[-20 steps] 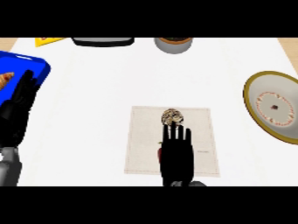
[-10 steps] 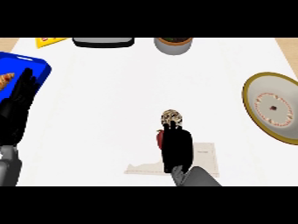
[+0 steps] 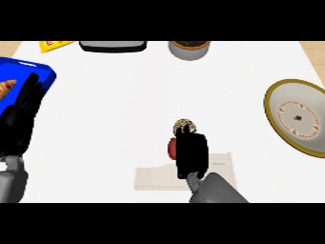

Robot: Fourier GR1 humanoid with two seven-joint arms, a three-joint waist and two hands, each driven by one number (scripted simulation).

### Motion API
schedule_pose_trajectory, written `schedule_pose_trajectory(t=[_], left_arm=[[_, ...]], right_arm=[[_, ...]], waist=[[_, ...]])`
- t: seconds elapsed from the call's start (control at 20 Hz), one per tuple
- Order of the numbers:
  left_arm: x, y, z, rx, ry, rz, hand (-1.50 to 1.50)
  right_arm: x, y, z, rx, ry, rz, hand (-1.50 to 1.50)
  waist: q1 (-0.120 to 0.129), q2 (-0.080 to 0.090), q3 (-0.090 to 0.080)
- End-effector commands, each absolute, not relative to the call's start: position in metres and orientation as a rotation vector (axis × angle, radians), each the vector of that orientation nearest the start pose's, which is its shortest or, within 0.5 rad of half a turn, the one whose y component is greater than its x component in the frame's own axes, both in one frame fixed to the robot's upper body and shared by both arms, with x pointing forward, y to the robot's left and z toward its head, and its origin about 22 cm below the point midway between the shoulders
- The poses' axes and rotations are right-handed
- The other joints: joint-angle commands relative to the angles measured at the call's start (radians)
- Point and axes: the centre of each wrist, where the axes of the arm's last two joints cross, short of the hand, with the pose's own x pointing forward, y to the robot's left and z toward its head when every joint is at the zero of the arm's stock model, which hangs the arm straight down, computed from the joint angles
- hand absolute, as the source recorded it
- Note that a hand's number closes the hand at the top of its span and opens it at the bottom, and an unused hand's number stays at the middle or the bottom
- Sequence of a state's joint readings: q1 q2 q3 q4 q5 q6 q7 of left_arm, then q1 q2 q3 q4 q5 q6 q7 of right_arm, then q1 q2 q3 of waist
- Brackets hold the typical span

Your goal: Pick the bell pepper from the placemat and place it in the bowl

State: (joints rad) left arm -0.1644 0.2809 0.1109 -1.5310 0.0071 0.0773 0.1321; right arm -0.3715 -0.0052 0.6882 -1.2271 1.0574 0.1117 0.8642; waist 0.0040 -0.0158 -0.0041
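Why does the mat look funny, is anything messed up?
Nothing is spilled or broken. The placemat lies a bit crooked on the counter, and the right hand covers part of it, curled round the red bell pepper. The bowl at the right looks tipped up on its edge.

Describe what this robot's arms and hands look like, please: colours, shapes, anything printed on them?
Both forearms are smooth grey tubes entering from the lower edge. Each ends in a matte black robot hand with slim fingers and a thumb, shaped much like a person's. The left robot hand shows long separate fingers; the right robot hand looks like a dark blocky shape. No cables or sleeves show, and no markings can be made out.
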Motion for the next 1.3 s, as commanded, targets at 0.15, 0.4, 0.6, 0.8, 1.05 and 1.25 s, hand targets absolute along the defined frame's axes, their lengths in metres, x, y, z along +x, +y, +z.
schedule_pose_trajectory(t=[0.15,0.4,0.6,0.8,1.05,1.25], left_arm=[[0.269,0.312,0.045,0.326,-1.566,-0.065,0.0],[0.274,0.316,0.055,0.346,-1.559,-0.061,0.0],[0.276,0.307,0.05,0.368,-1.553,-0.043,0.0],[0.266,0.327,0.059,0.38,-1.535,-0.026,0.0],[0.254,0.324,0.036,0.365,-1.545,-0.018,0.0],[0.254,0.328,0.051,0.358,-1.551,-0.04,0.0]], right_arm=[[0.25,-0.097,-0.001,-1.018,-1.026,1.36,1.5],[0.197,-0.138,-0.018,-0.567,-1.288,1.692,1.5],[0.186,-0.201,0.021,-0.56,-1.488,1.755,1.5],[0.197,-0.244,0.087,-0.73,-1.735,1.564,1.5],[0.195,-0.276,0.137,-0.748,-1.931,1.221,1.5],[0.199,-0.326,0.18,-0.764,-1.924,1.15,1.5]], waist=[[-0.008,0.013,0.004],[-0.023,0.01,0.008],[-0.06,0.006,0.005],[-0.066,-0.002,0.005],[-0.067,0.006,0.004],[-0.053,0.006,0.005]])
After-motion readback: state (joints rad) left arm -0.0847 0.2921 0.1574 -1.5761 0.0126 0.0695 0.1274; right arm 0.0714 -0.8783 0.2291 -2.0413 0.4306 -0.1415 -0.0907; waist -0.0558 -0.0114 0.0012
